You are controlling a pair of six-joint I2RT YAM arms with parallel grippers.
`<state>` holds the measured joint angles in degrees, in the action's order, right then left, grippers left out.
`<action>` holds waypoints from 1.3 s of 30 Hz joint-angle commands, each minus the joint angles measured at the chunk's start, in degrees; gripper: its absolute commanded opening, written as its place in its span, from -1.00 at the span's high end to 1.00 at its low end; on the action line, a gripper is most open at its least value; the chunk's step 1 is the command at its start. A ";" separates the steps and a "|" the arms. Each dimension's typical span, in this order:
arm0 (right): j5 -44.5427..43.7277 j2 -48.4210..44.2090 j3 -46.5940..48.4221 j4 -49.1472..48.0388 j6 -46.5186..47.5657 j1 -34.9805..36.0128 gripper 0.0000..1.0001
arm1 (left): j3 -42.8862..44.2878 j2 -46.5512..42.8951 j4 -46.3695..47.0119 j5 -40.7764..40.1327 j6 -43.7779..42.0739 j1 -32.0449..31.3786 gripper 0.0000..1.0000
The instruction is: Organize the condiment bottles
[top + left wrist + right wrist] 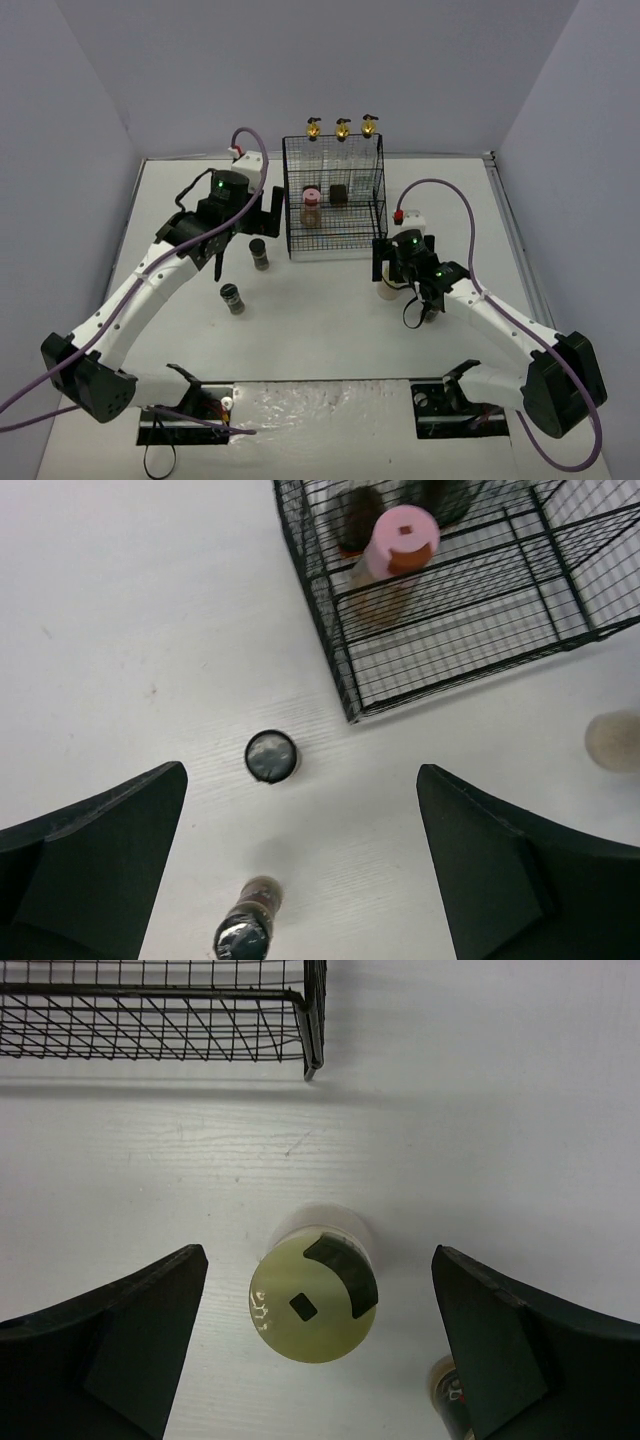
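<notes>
While both arms reach out over the white table (330, 340), the black wire rack (291, 200) stands at the far middle. Three tall glass bottles (342, 150) stand upright along its back, their gold spouts clear of the wire. Lower in the rack sit the pink-capped jar (312, 205) and a dark jar (339, 194). Outside it, the cream-yellow-capped jar (315, 1305) stands on the table near the rack's near right corner. A small dark jar (271, 756) and a second dark jar (243, 935) stand to the rack's left.

The coming move likely turns on the cream-yellow-capped jar. It stands upright, long axis vertical, directly beneath the right gripper (316, 1265), whose jaws are spread wide with one finger to either side of the cap. The right arm is plainly the nearer one (the left gripper (300, 775), equally wide and holding nothing, hangs over the small dark jar instead).

The right wrist view shows the cap centred between the fingers, which the top view hides under the wrist. The top and left wrist views show the rack's free room beside the pink-capped jar. How high the fingers sit above the cap cannot be told.
</notes>
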<state>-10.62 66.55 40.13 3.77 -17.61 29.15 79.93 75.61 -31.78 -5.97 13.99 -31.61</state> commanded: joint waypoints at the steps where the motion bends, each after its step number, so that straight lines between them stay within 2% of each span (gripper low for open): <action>1: -7.39 1.85 3.15 0.68 -4.47 1.97 -0.80 | -5.76 -4.52 5.72 -3.29 -2.11 4.19 -0.94; 9: -9.50 4.13 3.99 1.41 -7.28 3.56 -0.63 | -12.94 -8.49 8.98 -4.89 -1.78 8.72 -0.94; 14: -9.51 4.78 4.15 1.74 -8.08 4.68 -0.38 | -14.94 -9.26 10.08 -5.43 -2.01 10.94 -0.94; 24: -12.25 2.78 4.89 4.68 -9.49 6.60 0.31 | -15.24 -9.34 9.80 -5.89 -3.09 11.28 -0.94; 31: -10.36 0.78 13.05 6.50 -4.98 6.99 0.98 | -15.25 -9.26 9.73 -5.54 -3.08 11.39 -0.94; 36: -6.29 2.80 24.40 6.51 0.69 7.06 1.00 | -15.18 -9.37 9.72 -5.36 -2.92 12.15 -0.94; 39: -5.01 7.16 32.27 6.35 4.92 6.91 1.00 | -15.31 -9.66 9.72 -5.43 -2.78 12.84 -0.94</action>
<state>-17.44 70.67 62.66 12.83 -19.46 35.73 63.88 67.96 -25.40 -10.78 11.92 -19.99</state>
